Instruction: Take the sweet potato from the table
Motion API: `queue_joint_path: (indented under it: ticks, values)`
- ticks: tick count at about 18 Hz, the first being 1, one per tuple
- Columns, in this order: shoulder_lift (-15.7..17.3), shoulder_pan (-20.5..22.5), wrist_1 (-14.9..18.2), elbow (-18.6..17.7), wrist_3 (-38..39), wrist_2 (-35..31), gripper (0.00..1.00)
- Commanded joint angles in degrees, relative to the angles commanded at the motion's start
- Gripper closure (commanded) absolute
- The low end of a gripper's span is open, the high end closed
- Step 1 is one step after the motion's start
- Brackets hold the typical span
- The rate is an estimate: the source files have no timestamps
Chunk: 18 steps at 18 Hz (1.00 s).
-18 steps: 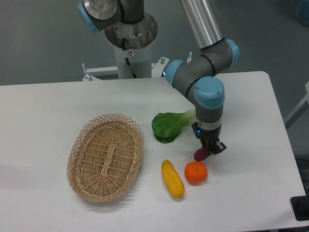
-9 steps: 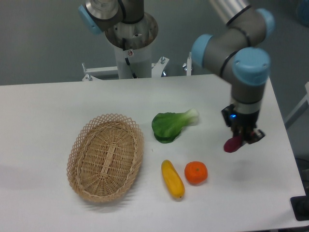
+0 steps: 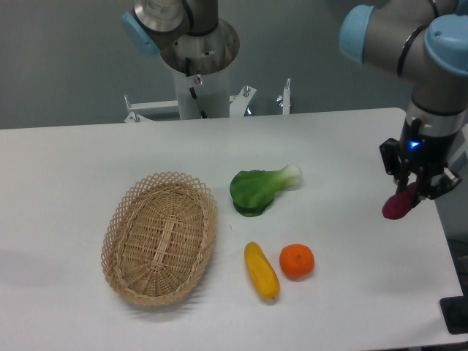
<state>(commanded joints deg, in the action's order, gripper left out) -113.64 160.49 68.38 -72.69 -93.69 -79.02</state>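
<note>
The sweet potato (image 3: 398, 205), a small dark magenta tuber, hangs in the air above the right edge of the white table (image 3: 88, 157). My gripper (image 3: 414, 191) is shut on its upper end, so most of it sticks out down and to the left. The arm reaches in from the top right, its blue-capped wrist directly above the gripper.
A woven oval basket (image 3: 159, 238) lies on the left half of the table. A green leafy vegetable (image 3: 257, 189) sits at the centre, with a yellow oblong vegetable (image 3: 261, 270) and a round orange fruit (image 3: 297, 261) in front of it. The robot base (image 3: 197, 58) stands behind.
The gripper has lifted the sweet potato off the table beside the orange fruit and carried it up and to the right, out to the table's right edge.
</note>
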Motion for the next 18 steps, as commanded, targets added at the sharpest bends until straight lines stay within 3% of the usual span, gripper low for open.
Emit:
queue_joint_path:
  ticks: [18]
  values:
    - [0.4, -0.2, -2.0, -1.1, 0.7, -0.1, 0.76]
